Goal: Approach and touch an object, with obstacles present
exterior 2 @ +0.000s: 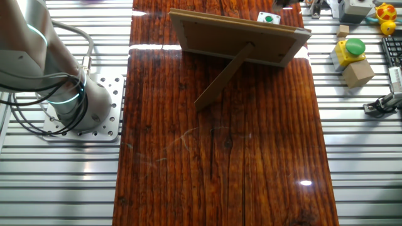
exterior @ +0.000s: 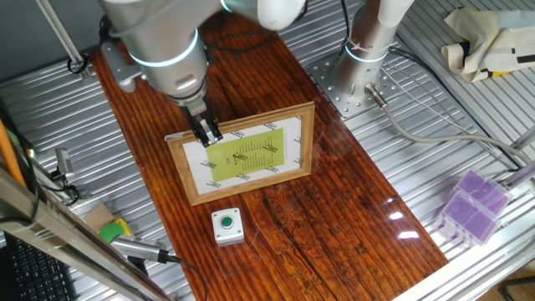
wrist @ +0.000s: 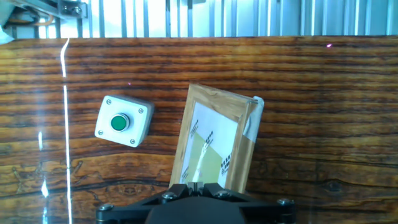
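The small light-grey box with a green push button (exterior: 227,226) sits on the wooden table in front of the picture frame; it also shows in the hand view (wrist: 123,120) at left and in the other fixed view (exterior 2: 269,18), behind the frame. The light-wood picture frame (exterior: 244,154) with the yellow-green sheet stands propped upright; it shows in the hand view (wrist: 213,143) and from behind in the other fixed view (exterior 2: 239,39). My gripper (exterior: 206,134) is shut and empty, above the frame's left part, well apart from the button box. In the hand view the gripper (wrist: 197,185) has its jaws together.
The arm's base (exterior: 365,58) stands at the back right on the metal table. Purple boxes (exterior: 472,206) lie at the right edge. A green-and-yellow block (exterior: 114,229) and tools lie at the left front. The frame's back strut (exterior 2: 220,78) props it up.
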You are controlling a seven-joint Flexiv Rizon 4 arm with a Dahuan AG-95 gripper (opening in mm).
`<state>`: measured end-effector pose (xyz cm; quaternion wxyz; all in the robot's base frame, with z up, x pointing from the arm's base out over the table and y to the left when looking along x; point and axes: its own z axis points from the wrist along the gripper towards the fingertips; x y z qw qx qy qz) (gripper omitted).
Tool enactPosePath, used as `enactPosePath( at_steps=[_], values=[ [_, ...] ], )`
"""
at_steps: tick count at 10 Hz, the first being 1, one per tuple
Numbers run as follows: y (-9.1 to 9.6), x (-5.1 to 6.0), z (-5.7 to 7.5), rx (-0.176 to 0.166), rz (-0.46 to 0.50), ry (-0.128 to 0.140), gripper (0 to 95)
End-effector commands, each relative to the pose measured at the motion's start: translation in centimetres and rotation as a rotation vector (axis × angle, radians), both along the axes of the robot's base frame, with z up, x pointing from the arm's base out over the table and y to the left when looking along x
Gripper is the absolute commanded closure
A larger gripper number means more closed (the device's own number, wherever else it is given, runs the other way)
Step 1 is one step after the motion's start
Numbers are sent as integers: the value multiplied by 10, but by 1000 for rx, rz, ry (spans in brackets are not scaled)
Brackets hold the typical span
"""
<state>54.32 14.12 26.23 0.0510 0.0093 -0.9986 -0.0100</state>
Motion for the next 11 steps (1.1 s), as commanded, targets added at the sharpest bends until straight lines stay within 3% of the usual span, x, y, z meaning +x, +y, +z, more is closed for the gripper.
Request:
enactPosePath(
  at_steps=[1, 3, 8, 11],
  values=[
    [-1, 2, -6, 3, -2, 2, 950],
    [-2, 2, -6, -4, -4, 9, 950],
    [-2, 2, -6, 3, 144, 20, 950],
    [-2, 2, -6, 10, 144, 31, 950]
  ],
)
